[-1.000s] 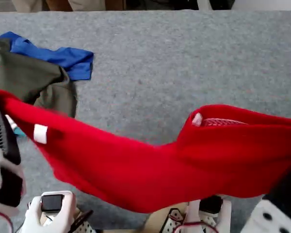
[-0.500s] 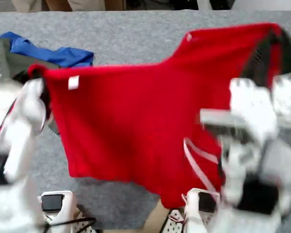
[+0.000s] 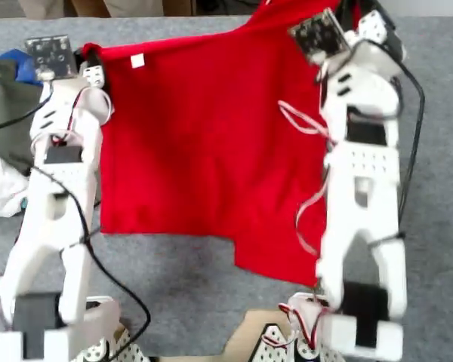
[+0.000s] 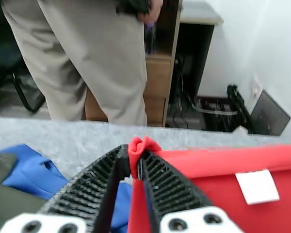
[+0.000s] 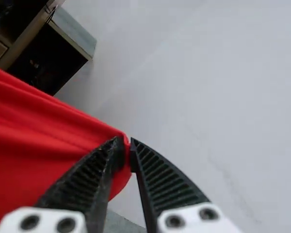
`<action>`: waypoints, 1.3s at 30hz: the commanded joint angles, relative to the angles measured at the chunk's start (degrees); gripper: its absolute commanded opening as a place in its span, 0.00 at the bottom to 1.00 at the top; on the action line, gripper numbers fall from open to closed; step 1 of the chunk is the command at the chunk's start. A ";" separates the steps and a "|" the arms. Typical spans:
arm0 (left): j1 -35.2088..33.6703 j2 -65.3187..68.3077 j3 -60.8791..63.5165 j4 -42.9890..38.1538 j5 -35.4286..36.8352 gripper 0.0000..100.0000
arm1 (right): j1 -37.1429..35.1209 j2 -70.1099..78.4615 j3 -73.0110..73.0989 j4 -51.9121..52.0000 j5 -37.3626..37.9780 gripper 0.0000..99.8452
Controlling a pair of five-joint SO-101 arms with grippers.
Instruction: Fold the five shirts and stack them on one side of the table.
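Red shirt (image 3: pixel 204 151): stretched flat between the two grippers over the grey table (image 3: pixel 211 302), with one side edge toward the arm bases. Whether that edge rests on the table cannot be told.
White tag (image 3: pixel 138 61): sewn on the shirt near the corner held on the left.
Left gripper (image 4: pixel 132 158): its jaws are pressed together on a bunched hem corner of the red shirt, and a small fold of cloth is squeezed out past the black ribbed fingers (image 4: pixel 167 187).
Right gripper (image 5: pixel 125 145): its jaws are drawn almost fully together, with another part of the shirt pinched between them at the far edge of the table.
Blue shirt (image 3: pixel 19 64): crumpled at the far left of the table, just beside the left gripper.
Dark green shirt (image 3: pixel 4 98): heaped against the blue shirt and partly hidden by the left arm.
White cloth (image 3: pixel 0 188): lying at the table's left edge, nearer than the green shirt.
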 commanded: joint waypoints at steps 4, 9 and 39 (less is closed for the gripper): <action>-0.53 3.91 -11.08 7.38 0.18 0.02 | -0.84 2.15 -12.62 13.10 -0.09 0.00; -0.79 3.91 -13.98 18.55 -0.09 0.02 | -1.01 -2.68 -12.44 29.36 -0.09 0.00; -0.70 3.91 -7.12 72.44 -8.97 0.02 | 0.75 -65.10 35.47 76.75 5.01 0.00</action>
